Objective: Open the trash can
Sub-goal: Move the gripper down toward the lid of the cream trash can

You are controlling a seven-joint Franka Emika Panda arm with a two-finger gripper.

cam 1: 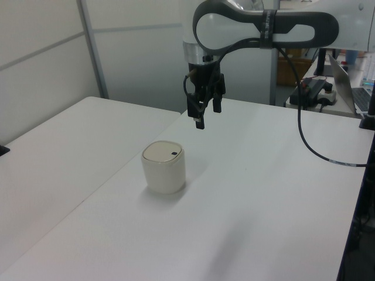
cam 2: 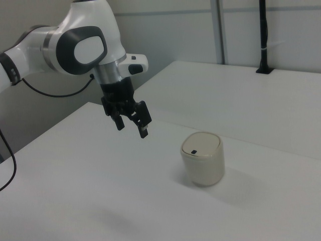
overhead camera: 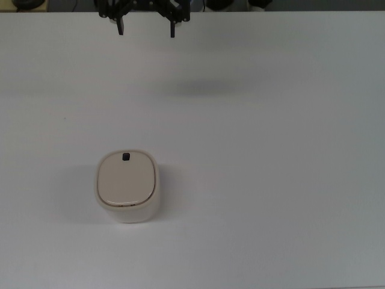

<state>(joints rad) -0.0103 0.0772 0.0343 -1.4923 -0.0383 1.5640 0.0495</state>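
Observation:
The trash can (overhead camera: 127,186) is a small cream-white bin with a flat beige lid lying shut and a tiny black button (overhead camera: 126,156) at the lid's far edge in the top view. It stands on the white table (overhead camera: 271,180), also seen as the trash can (cam 1: 164,167) in the left view and the trash can (cam 2: 202,157) in the right view. My gripper (overhead camera: 146,29) hangs open and empty in the air, well above the table and apart from the bin, at the top view's upper edge. The gripper (cam 1: 207,115) and gripper (cam 2: 131,127) point downward.
A second white table (cam 1: 53,152) adjoins at the left view's left. A laptop and cables (cam 1: 345,88) sit at the left view's far right. A black cable (cam 1: 310,140) trails from the arm over the table.

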